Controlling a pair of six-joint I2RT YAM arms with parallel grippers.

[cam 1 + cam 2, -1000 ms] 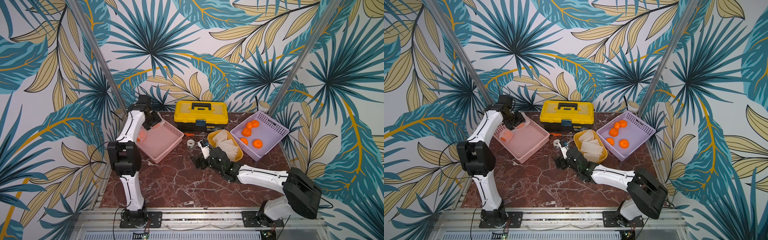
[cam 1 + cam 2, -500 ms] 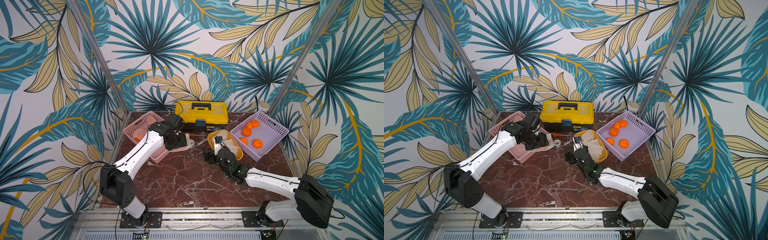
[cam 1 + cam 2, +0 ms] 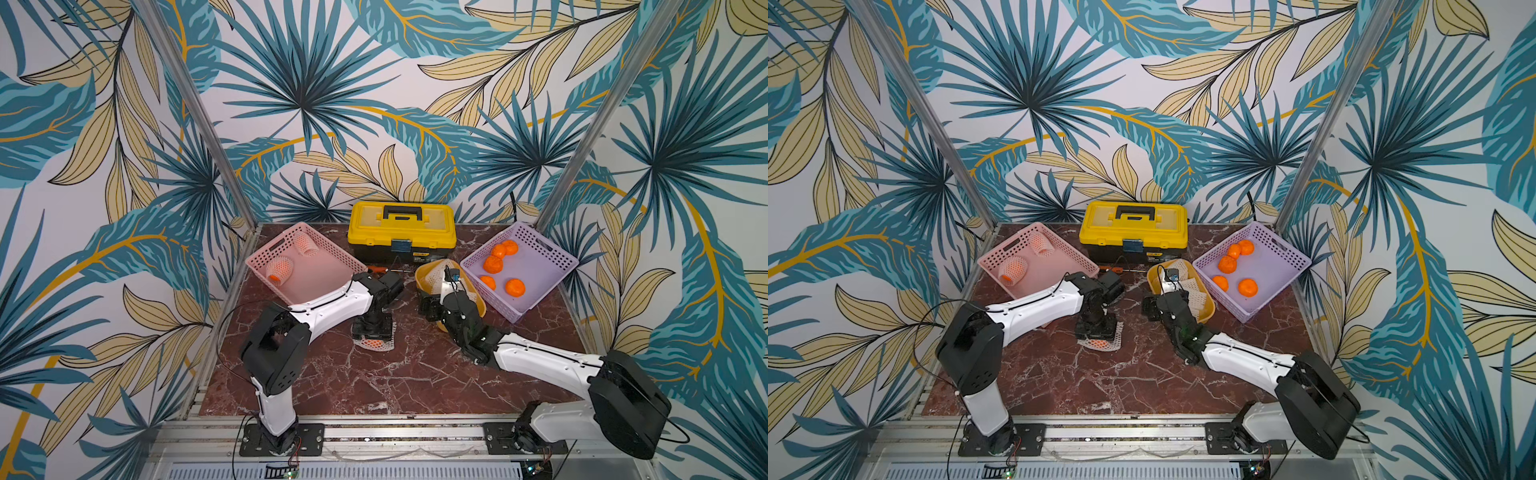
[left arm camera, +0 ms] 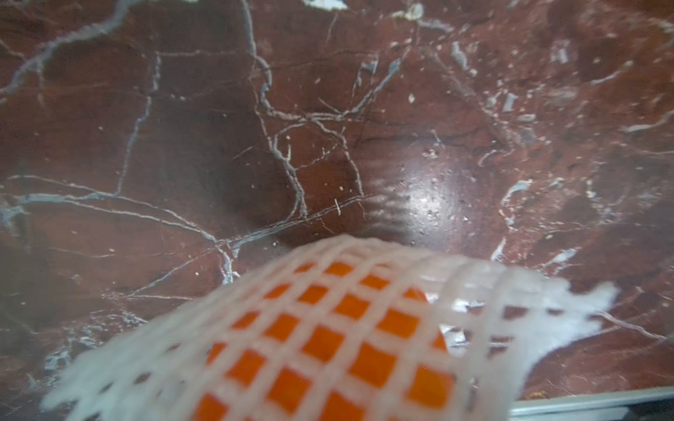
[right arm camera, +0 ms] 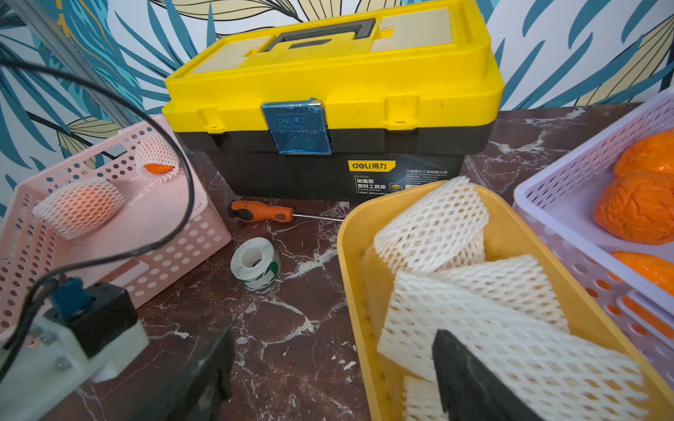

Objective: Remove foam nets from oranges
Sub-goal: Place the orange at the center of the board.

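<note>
A second ago the left gripper (image 3: 372, 330) was in the far left corner, at the pink basket (image 3: 266, 259). Half a second ago it hung by that basket's near right side with a netted orange (image 3: 375, 343). Now it stands at the middle of the table (image 3: 374, 382), its jaws part-way closed around this fruit and pressing it onto the marble. Its foam net (image 4: 492, 291) splays out beyond the orange in the left wrist view. Two more netted oranges (image 3: 279, 268) remain in the pink basket. The right gripper (image 5: 332, 342) has moved from the bare table up to the near left edge of the yellow tray (image 3: 478, 309). Its jaws are spread wide and hold nothing: one finger is over the marble, the other over the empty foam nets (image 5: 456, 310) in the tray. Five bare oranges (image 3: 515, 286) lie unchanged in the purple basket (image 3: 552, 266) at the far right.
</note>
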